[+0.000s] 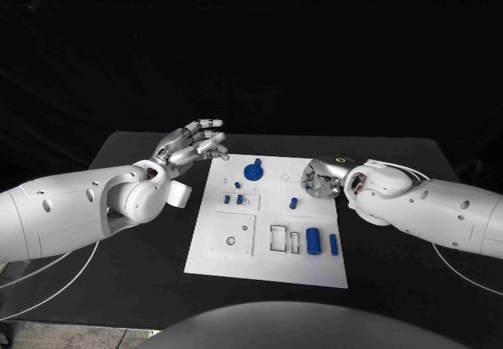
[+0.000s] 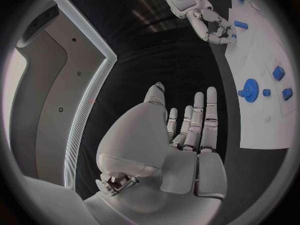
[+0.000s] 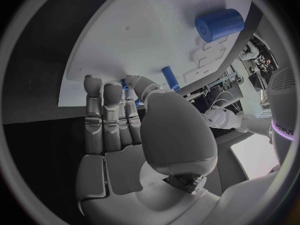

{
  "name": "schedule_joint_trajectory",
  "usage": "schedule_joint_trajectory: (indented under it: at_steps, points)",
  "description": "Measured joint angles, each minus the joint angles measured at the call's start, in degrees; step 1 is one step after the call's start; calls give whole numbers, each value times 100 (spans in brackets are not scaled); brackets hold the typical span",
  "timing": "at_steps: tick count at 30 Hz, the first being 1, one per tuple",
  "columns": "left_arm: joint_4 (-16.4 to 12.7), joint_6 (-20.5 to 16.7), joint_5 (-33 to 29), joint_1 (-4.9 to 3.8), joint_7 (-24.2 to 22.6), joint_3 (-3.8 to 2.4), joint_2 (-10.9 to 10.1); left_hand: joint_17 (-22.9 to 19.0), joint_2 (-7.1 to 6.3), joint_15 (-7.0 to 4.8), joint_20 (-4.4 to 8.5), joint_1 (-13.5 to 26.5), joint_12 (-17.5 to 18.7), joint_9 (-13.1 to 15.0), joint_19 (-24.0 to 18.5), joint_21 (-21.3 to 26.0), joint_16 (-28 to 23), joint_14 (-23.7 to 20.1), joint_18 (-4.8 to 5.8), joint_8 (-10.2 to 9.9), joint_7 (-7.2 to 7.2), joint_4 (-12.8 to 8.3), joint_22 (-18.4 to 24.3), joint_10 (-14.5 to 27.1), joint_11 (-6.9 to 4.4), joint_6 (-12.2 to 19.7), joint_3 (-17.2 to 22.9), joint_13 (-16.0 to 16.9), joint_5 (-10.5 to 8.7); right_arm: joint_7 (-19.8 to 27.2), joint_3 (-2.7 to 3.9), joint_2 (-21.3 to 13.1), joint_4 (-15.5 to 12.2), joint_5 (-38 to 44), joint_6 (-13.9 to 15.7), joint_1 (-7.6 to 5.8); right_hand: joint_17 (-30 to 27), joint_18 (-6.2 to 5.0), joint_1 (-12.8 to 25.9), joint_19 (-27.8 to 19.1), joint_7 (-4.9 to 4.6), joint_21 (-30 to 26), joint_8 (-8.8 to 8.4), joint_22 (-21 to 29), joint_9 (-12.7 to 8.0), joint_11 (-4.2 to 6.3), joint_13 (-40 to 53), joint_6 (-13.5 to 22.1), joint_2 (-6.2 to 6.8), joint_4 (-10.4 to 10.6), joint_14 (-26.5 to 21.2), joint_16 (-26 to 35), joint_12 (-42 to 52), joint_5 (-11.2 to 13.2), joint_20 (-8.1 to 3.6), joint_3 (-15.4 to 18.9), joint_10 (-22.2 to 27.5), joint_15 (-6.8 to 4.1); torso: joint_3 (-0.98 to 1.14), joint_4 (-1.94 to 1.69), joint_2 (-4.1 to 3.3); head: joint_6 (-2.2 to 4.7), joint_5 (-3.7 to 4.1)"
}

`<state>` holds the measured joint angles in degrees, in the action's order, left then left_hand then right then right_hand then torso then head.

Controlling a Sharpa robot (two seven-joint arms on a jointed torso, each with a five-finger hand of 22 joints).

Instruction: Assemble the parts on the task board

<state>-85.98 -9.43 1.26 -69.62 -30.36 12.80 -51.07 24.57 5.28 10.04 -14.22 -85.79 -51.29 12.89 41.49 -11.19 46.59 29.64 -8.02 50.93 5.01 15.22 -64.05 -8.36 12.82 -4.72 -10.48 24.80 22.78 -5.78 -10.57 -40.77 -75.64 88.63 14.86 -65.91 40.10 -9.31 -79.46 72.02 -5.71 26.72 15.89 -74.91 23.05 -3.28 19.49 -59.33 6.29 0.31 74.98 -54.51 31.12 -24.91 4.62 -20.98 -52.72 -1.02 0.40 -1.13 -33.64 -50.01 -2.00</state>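
The white task board (image 1: pixel 215 256) lies in the middle of the black table. On it are a blue gear (image 1: pixel 253 171), two small blue blocks (image 1: pixel 227 198), a short blue peg (image 1: pixel 294 203), a thick blue cylinder (image 1: pixel 312 237) and a thin blue rod (image 1: pixel 334 244). My left hand (image 1: pixel 194 145) hovers open beside the board's far left corner, fingers spread (image 2: pixel 187 130). My right hand (image 1: pixel 323 178) is low over the board's far right part. A small blue part (image 3: pixel 125 85) shows pinched between its thumb and fingers. The peg (image 3: pixel 170 78) and cylinder (image 3: pixel 219 22) lie nearer to me than it.
The board has rectangular recesses (image 1: pixel 278 238) and a raised square plate (image 1: pixel 230 234) with small holes near its front. Bare black table (image 1: pixel 126 156) runs round the board on all sides.
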Motion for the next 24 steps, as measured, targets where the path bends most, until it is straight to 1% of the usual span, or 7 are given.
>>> schedule_joint_trajectory:
  at_steps: [1, 4, 5, 13, 16, 19, 24]
  points:
    - [1, 5, 1, 0, 4, 0, 4, 0, 0, 0, 0, 0, -20, -5, 0, 0, 0, 0, 0, 0, 0, 0, 0, 0, 0, 0, 0, -5, 0, -10, 3, 3, 1, 1, -20, -2, -18, 0, 6, -21, 0, -22, -6, 0, 6, -3, -11, 15, -6, -9, -21, 16, -8, 54, 21, 9, 3, -4, 0, -1, 0, 0, -3]
    - [4, 21, 5, 1, 15, 0, 16, -9, 29, 0, 0, -29, -20, -17, 0, 0, 0, 0, 0, 30, 21, 0, -5, 0, 0, -21, 0, -17, 22, -42, 10, 11, 2, 4, -96, -10, -61, 0, 13, -35, 10, -72, -50, 0, 15, -36, -17, 50, -13, -23, -35, 46, -32, 154, 6, 23, 48, -18, 0, -1, -1, 0, -12]
    - [5, 26, 6, 2, 18, 0, 19, -9, 29, 0, 0, -30, -21, -19, 0, 0, 0, 0, 0, 30, 21, 0, -5, 0, 0, -21, 0, -19, 22, -51, 12, 13, 2, 5, -120, -12, -71, 0, 13, -41, -6, -99, -50, 0, 15, -24, -19, 67, -13, -23, -50, 55, -36, 162, 0, 23, 60, -33, 0, -1, -1, 0, -15]
    - [18, 60, 20, 3, 41, 0, 32, -24, 59, 21, 0, -59, -43, -52, 0, 0, 22, 21, 0, 30, 20, 0, -12, 0, 0, -21, 0, -55, 46, -102, 30, 24, -5, 10, -269, -31, -98, 0, -25, -81, 1, -139, -94, 1, 11, -17, -43, 78, -51, -55, -91, 87, -40, 160, 0, 24, 69, -33, 0, 3, -4, 0, -29]
    - [23, 74, 27, 4, 52, 0, 41, -24, 59, 21, 0, -59, -43, -64, 0, 0, 22, 21, 0, 30, 41, 0, -19, 0, 0, -41, 0, -67, 83, -102, 31, 20, -12, 14, -286, -34, -28, 0, -43, -81, -1, -10, -95, 1, 57, -21, -31, 76, -66, -118, -91, 41, -40, -21, 0, 8, 78, -33, 0, 3, -4, 0, -25]
    - [30, 88, 34, 4, 59, 0, 53, -24, 59, 21, 0, -59, -43, -64, 0, 0, 22, 21, 0, 29, 41, 0, -19, 0, 0, -41, 0, -67, 83, -78, 30, 12, -17, 15, -267, -33, 57, 0, -68, -13, -44, 154, -102, 1, 89, -23, -36, 34, -56, -134, -33, -35, -28, -218, -19, -7, -10, -45, 0, 7, -4, 0, -16]
    - [43, 113, 44, 8, 69, 0, 65, -35, 59, 21, 0, -59, -66, -77, 0, 0, 22, 21, 0, 53, 41, -17, -18, 0, 0, -41, -16, -80, 83, -7, 14, -7, -22, 9, -169, -18, 99, 0, -80, 15, -53, 221, -60, -4, 135, -37, -34, 28, -69, -135, -5, -69, 3, -365, -31, -8, -37, -74, -1, 10, -4, 0, -13]
